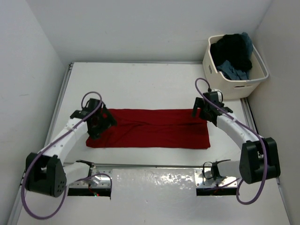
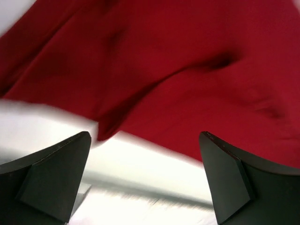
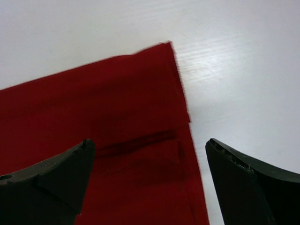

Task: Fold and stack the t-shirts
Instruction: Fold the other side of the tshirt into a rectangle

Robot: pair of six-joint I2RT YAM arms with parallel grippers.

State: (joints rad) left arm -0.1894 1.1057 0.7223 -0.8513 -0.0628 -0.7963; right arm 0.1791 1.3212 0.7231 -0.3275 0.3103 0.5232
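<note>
Red t-shirt (image 1: 149, 128) lies as a long folded strip mid table (image 1: 140, 84), with plenty of bare top beyond it. Left gripper (image 1: 102, 123) sits spread wide at its left edge, and right gripper (image 1: 201, 113) is also wide over the far right corner, neither holding anything.

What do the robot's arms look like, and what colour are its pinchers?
The left arm and the right arm are both made of white tubes joined by chunky black joints. A thin purple cable loops along each one. The left gripper and the right gripper are matte black, each with two wedge-shaped fingers.
</note>
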